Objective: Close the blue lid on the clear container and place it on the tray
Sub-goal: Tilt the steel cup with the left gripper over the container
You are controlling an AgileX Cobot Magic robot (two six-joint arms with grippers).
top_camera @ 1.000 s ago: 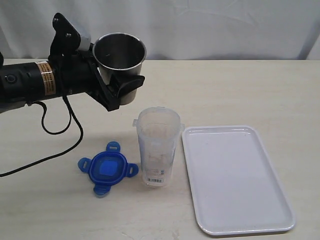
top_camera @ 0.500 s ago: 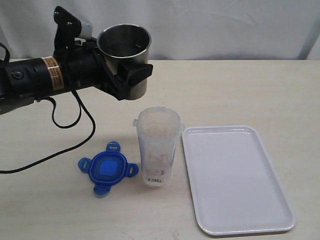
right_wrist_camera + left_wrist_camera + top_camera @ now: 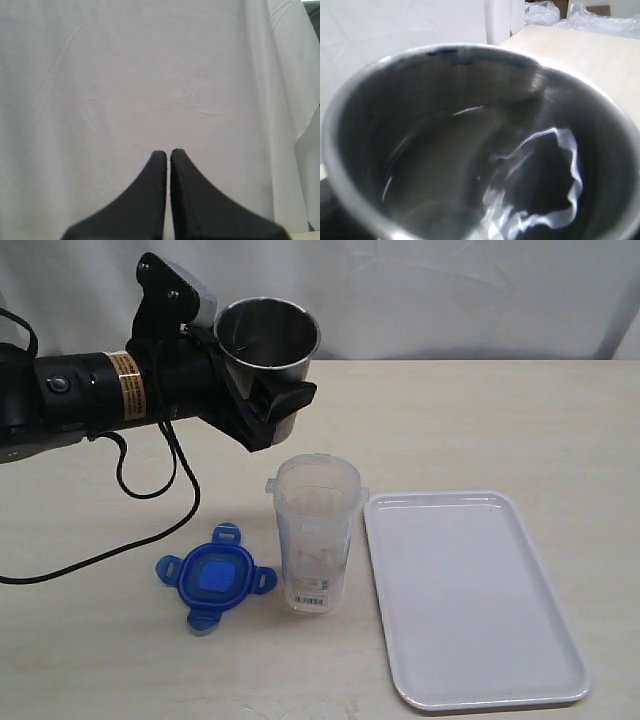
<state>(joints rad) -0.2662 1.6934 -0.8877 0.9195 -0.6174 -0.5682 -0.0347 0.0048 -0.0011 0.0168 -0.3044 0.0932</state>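
clear container (image 3: 317,535): tall, translucent, unlidded, barcode label, upright near front edge | blue lid (image 3: 214,577): flat beside it | tray (image 3: 470,595): front-right corner | left gripper (image 3: 275,400): clamped on steel cup (image 3: 266,340) | right gripper (image 3: 168,157): jaws together

No wording could be read anywhere. The clear container (image 3: 316,530) bore a white barcode sticker (image 3: 312,598) low on its side; the bars were plain, but the digits under them were too small to make out, and the fainter print above was illegible. A yellow-orange label (image 3: 127,386) ringed the left arm (image 3: 70,400), perhaps with dark lettering, unreadable.
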